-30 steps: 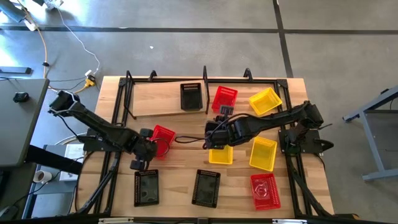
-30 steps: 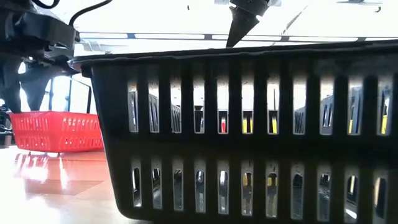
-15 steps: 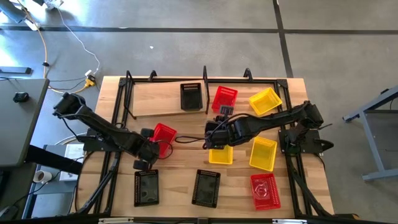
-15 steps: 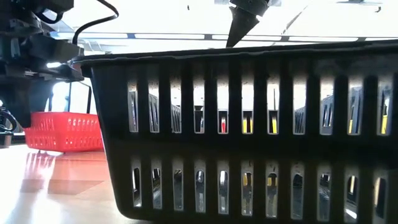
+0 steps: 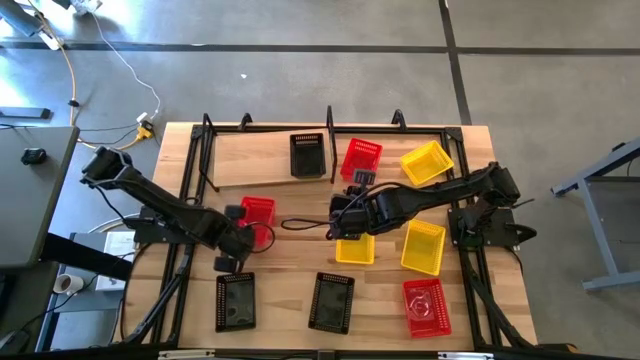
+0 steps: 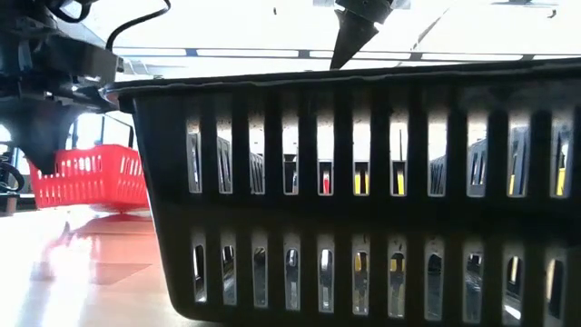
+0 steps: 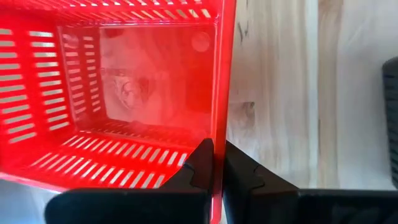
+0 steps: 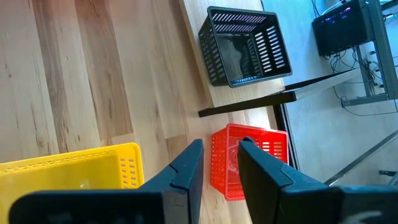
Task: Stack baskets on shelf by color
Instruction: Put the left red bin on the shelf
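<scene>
One red slotted plastic basket (image 5: 257,214) is pinched by its side wall in your left pincer (image 7: 216,167), held at the left-centre of the slatted wooden surface (image 5: 290,260), in front of the black-framed wooden shelf (image 5: 250,160). Your right pincer (image 8: 219,158) waits with fingers spread over mid-surface, beside a yellow mesh basket (image 5: 354,249).

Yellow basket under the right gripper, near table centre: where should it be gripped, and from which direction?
Grip the yellow basket by one thin side wall at the rim, coming straight down from above. It sits upright with its mouth open, so one finger can go inside and one outside the wall. The right gripper is open beside it, and the left gripper holds the red basket that same way.
</scene>
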